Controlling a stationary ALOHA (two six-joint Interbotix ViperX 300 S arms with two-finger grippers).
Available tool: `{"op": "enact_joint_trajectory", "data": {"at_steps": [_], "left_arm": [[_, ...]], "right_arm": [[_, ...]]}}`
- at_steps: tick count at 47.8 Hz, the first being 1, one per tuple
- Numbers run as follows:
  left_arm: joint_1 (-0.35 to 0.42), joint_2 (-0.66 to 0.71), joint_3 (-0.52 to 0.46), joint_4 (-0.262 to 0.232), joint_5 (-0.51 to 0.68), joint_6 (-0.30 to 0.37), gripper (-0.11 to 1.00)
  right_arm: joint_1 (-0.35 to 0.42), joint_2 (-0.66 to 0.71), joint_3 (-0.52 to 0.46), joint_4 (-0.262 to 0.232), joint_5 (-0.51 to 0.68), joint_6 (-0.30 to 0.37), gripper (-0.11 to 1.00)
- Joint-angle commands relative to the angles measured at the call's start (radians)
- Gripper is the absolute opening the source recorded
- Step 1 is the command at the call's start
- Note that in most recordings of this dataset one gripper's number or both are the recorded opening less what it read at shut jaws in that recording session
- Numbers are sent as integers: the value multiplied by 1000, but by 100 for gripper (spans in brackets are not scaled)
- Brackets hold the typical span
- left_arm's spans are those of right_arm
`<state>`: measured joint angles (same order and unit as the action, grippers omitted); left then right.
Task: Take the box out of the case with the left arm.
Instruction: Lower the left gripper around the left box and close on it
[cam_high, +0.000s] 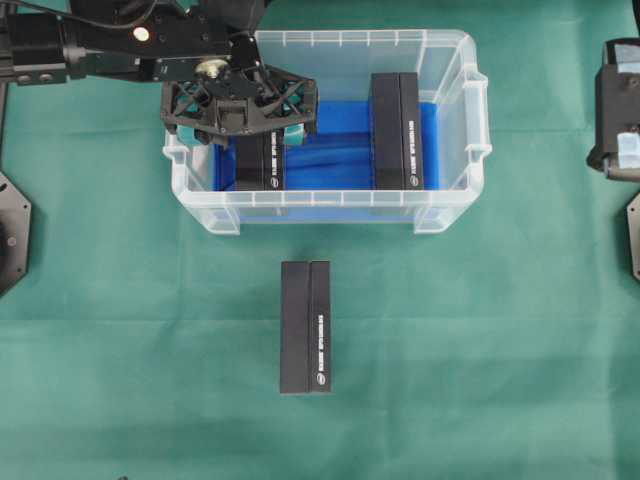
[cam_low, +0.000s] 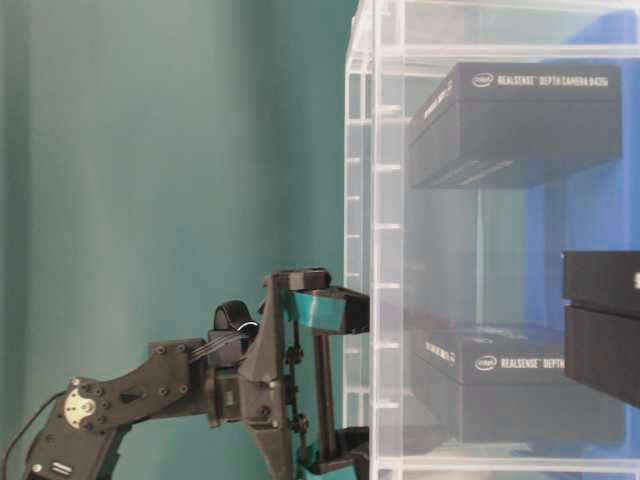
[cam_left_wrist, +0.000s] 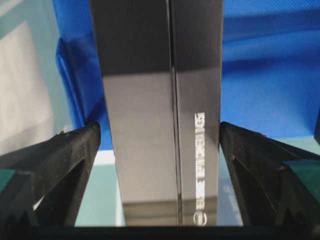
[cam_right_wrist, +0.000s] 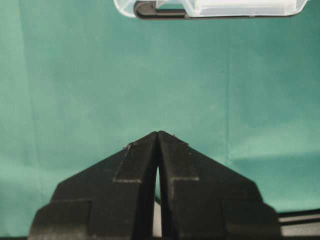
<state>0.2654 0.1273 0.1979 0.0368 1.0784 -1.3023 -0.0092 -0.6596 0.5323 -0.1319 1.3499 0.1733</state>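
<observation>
The case (cam_high: 445, 215) is sitting on the green-covered desk (cam_high: 120, 330), toward the far side in the overhead view, with its blue lining sheet (cam_high: 340, 140) showing through the bottom. Two black boxes are standing inside it: the left box (cam_high: 262, 165) near the left wall and the right box (cam_high: 397, 130) near the right wall, well apart from each other. A third black box (cam_high: 305, 327) is lying outside on the desk, just in front of the case's near wall and not touching it.

The left arm (cam_high: 110, 45) is reaching in from the upper left over the case's left rim. Its left tool (cam_high: 240, 105) is hanging above the far end of the left box, pointing downward. In the left wrist view the two fingers (cam_left_wrist: 55, 160) are standing spread wide, one on each side of the box (cam_left_wrist: 160, 110), with a visible gap between the left finger and the box's side and the right finger's tip right up against the box. The left tool is therefore released and is straddling the box without gripping it. The table-level view is showing the teal pads (cam_low: 325, 310) beside the case wall (cam_low: 385, 250).

The right tool (cam_right_wrist: 158, 137) is resting over bare desk at the right edge, well away from the case. Its fingers are pressed together at the tips, clenched on nothing.
</observation>
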Motion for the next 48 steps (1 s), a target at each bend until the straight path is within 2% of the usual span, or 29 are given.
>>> {"op": "enact_joint_trajectory", "data": {"at_steps": [1, 32, 36, 41, 48], "left_arm": [[8, -11, -6, 8, -23, 2, 93], [8, 11, 8, 5, -43, 5, 91], [8, 11, 6, 0, -48, 2, 83], [3, 9, 5, -2, -48, -8, 61], [-2, 9, 6, -2, -49, -11, 60]], "right_arm": [[0, -2, -11, 2, 0, 2, 3], [0, -2, -11, 2, -2, 2, 3], [0, -2, -11, 2, -2, 2, 3], [0, -2, -11, 2, -2, 2, 3], [-2, -2, -11, 2, -2, 2, 3]]}}
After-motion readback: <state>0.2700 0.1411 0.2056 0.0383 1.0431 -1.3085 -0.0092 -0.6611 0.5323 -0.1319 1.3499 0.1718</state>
